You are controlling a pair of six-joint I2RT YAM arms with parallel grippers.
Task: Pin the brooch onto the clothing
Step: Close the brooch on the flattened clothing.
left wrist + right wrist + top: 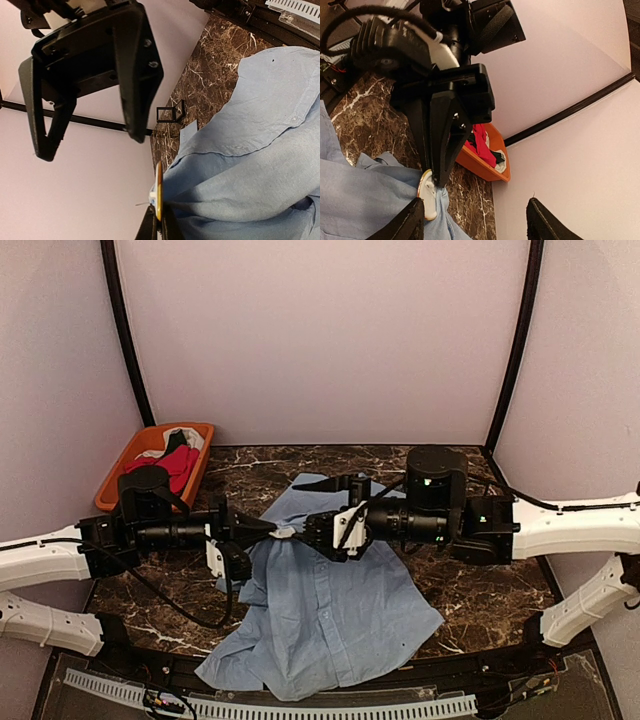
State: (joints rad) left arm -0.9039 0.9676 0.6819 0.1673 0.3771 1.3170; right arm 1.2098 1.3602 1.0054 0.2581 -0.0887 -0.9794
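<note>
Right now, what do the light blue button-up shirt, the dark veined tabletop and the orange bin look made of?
Light blue button-up shirt: thin woven cloth, matte; it lies in soft folds and creases. Dark veined tabletop: marble or a marble-look laminate, can't tell which; white veins on dark brown. Orange bin: likely moulded plastic; smooth walls, uniform colour.

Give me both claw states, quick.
Left claw: closed on the brooch.
Right claw: open, empty.
</note>
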